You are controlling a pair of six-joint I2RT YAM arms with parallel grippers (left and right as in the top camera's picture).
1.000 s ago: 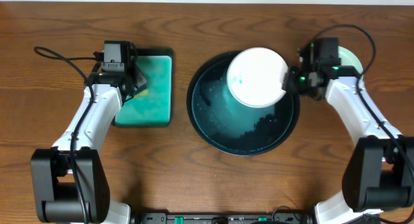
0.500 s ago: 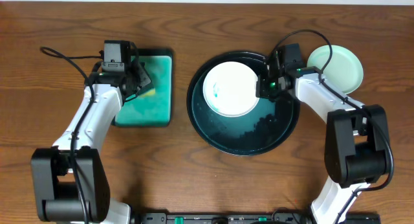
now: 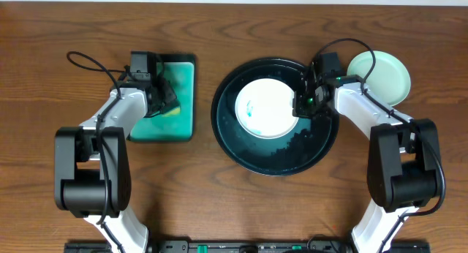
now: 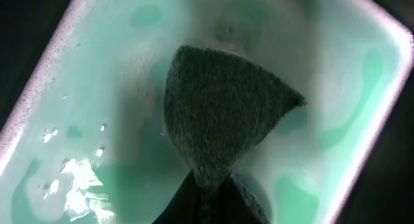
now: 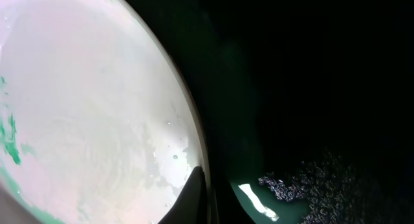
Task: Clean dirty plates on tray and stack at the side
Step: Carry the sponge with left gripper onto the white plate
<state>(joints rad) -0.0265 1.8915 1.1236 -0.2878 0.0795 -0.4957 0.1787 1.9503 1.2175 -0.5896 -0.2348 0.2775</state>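
Wood table (image 3: 219,202): black tray (image 3: 278,161) centre-right, plate (image 3: 267,110) flat inside, face up, round, no long axis, teal smear toward left. Right claw (image 3: 299,107) pinched shut on its right rim. Second plate (image 3: 384,74) beside tray, right. Left claw (image 3: 167,99) clamps sponge (image 4: 220,114) over dish (image 3: 179,125)

I take this for a robotics lab bench. My left arm (image 3: 110,125) and right arm (image 3: 365,107) are mounted at the 6 o'clock edge of a wood-grain table (image 3: 183,194), and cables (image 3: 84,61) loop loose at 10 o'clock. Dishwashing props are laid out: black tray (image 3: 270,161), smeared plate (image 3: 267,107), teal dish (image 3: 179,114), sponge (image 4: 223,114).
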